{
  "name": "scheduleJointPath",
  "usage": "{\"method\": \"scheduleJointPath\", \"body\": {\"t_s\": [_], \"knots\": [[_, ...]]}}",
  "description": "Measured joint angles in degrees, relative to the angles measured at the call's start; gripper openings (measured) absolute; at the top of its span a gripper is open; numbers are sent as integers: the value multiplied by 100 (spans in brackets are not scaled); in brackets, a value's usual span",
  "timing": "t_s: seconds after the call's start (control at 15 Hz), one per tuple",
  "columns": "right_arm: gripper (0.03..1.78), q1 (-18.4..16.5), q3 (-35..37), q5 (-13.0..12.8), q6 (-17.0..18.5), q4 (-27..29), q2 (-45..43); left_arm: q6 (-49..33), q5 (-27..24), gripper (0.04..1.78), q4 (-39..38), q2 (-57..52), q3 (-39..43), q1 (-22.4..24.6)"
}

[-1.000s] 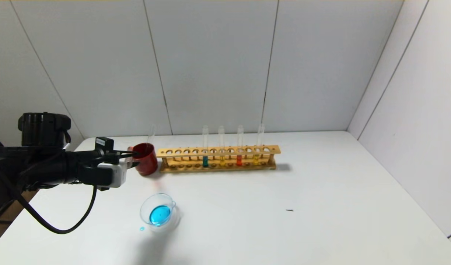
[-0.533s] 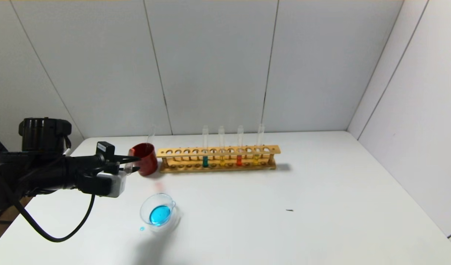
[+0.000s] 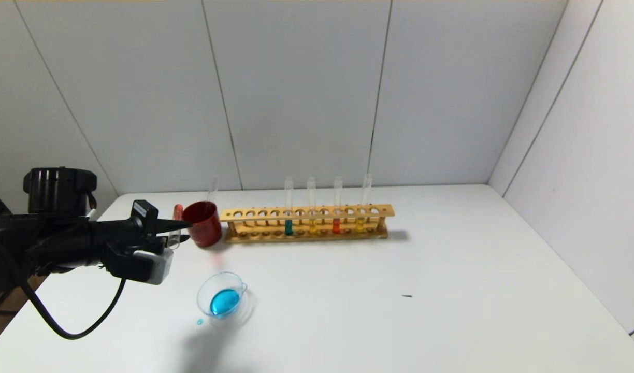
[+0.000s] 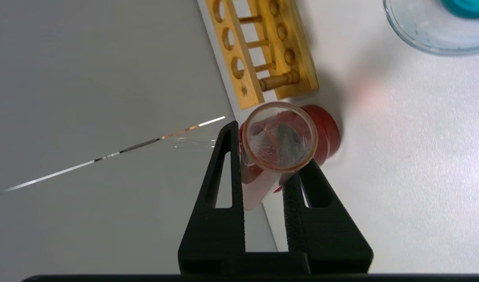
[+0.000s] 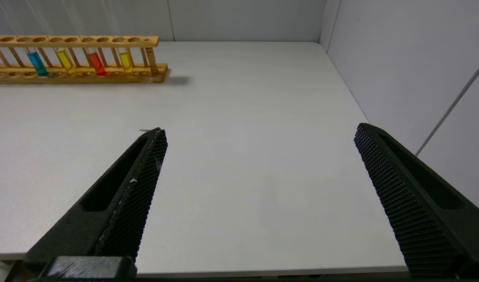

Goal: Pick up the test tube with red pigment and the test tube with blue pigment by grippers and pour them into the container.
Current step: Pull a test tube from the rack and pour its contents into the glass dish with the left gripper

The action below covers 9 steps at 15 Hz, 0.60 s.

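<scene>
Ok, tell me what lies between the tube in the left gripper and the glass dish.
Nothing: in the head view only bare white table separates the tube, clamped in the left gripper, from the glass dish nearer the robot.

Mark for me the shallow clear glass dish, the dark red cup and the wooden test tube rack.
Shallow clear glass dish (image 3: 205, 290): head view, bare left wall.
Dark red cup (image 3: 207, 230): head view, outer side wall.
Wooden test tube rack (image 3: 306, 212): head view, top perforated bar.
</scene>
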Motion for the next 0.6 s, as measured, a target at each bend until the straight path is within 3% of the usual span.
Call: {"method": "scheduleJointPath", "body": {"t_s": [0.6], "knots": [[175, 2, 0, 2, -2, 0, 0, 639, 216, 33, -28, 312, 2, -183]]}}
